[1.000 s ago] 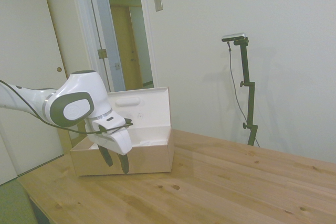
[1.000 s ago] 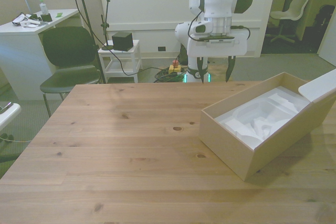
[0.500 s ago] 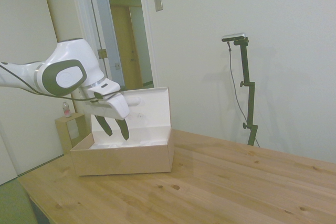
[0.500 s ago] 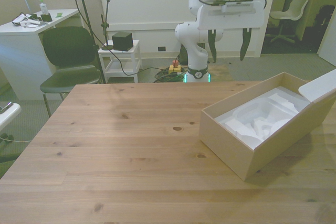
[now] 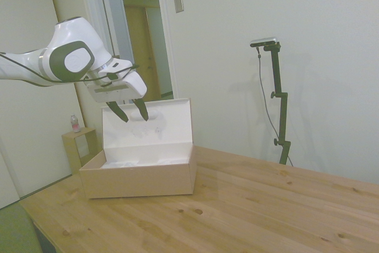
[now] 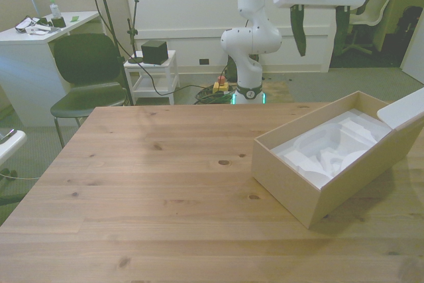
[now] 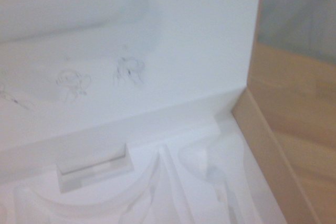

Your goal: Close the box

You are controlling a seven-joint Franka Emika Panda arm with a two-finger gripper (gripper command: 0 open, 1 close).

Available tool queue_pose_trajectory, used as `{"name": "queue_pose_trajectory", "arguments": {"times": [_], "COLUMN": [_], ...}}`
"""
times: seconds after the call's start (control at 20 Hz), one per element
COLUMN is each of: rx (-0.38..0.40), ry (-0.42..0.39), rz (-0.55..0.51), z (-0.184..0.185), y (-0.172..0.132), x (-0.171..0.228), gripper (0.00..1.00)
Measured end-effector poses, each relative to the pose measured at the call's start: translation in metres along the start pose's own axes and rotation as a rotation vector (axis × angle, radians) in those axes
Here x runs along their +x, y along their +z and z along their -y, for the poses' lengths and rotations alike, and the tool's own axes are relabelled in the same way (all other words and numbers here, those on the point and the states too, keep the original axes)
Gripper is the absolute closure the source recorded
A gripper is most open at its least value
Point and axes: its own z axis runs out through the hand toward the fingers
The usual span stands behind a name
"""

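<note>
Cardboard box [image 5: 139,173] sitting open on the wooden table [image 5: 249,211], lid [image 5: 148,124] standing up — white insert [image 6: 328,150] showing inside. Gripper [image 5: 130,111] hovering above near the lid's top edge, fingers [image 6: 299,31] spread wide, holding nothing.

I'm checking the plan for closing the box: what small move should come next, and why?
Probably carry the open claw over behind the upright lid. The box stands open, the lid is untouched, and the claw hangs in front of its top edge.
</note>
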Motion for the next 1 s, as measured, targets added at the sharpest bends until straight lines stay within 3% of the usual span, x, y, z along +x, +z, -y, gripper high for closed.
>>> {"name": "queue_pose_trajectory", "arguments": {"times": [0.4, 1.0], "rx": [0.102, 0.132], "ry": [-0.104, -0.168], "rz": [-0.065, -0.145], "z": [0.063, 0.126], "y": [-0.015, 0.019], "x": [0.028, 0.078], "gripper": [0.00, 0.00]}}
